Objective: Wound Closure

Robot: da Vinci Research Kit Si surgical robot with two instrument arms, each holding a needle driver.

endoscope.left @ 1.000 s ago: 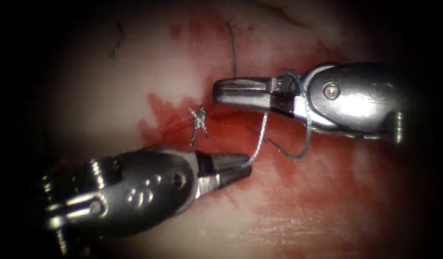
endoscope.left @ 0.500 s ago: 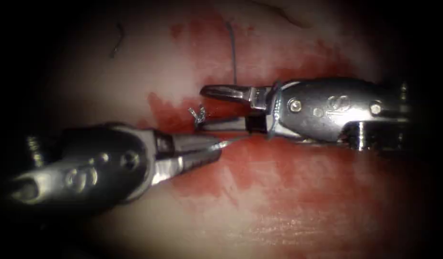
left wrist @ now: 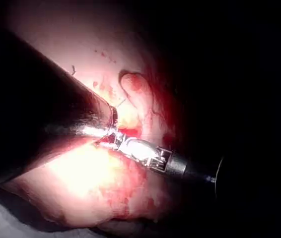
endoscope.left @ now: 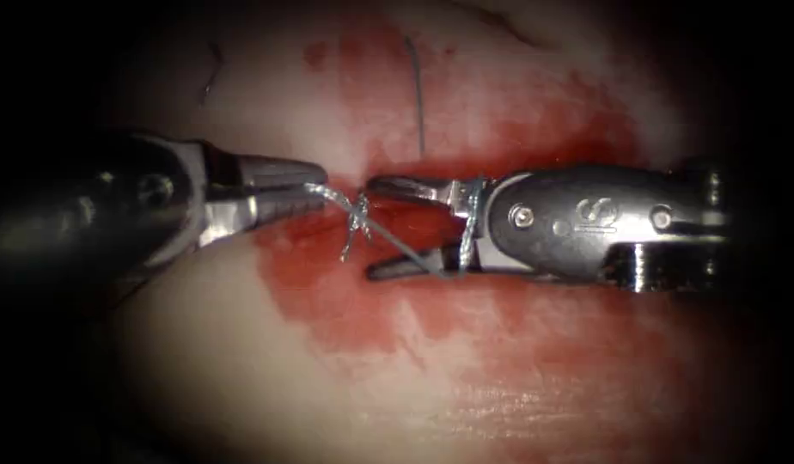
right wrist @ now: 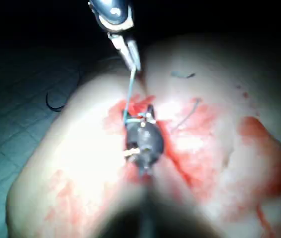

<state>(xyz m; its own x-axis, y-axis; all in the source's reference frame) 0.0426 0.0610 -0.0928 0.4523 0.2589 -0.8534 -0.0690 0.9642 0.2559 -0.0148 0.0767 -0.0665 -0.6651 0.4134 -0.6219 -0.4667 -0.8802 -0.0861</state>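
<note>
Steel-grey thread (endoscope.left: 397, 245) runs taut from my left tool (endoscope.left: 315, 193), in front of the finished knot (endoscope.left: 358, 215) at the cut's (endoscope.left: 414, 210) left end, and on to my right tool (endoscope.left: 373, 228). The left jaws are clenched on the thread at nine o'clock of the knot. The right jaws, at three o'clock of it, are spread wide and grasp nothing, though a wrap of thread (endoscope.left: 468, 228) lies around them close to the hinge. I judge this to be a throw being wound for a new knot. To do it well I want the two tools pulling level and opposite along the nine-to-three line, low over the tissue (endoscope.left: 242, 344), so the throw seats flat instead of lifting the edges. The wrap must slide off the right jaws cleanly without snagging at the hinge. My left grip must not slip on thread wet with red fluid (endoscope.left: 534, 326). A cut end of thread (endoscope.left: 418, 94) lies at twelve o'clock of the knot, well apart from the work. What I take for the needle (right wrist: 53, 105) lies on the worktop (right wrist: 11, 148) beside the tissue, not in it, and neither tool holds it.
</note>
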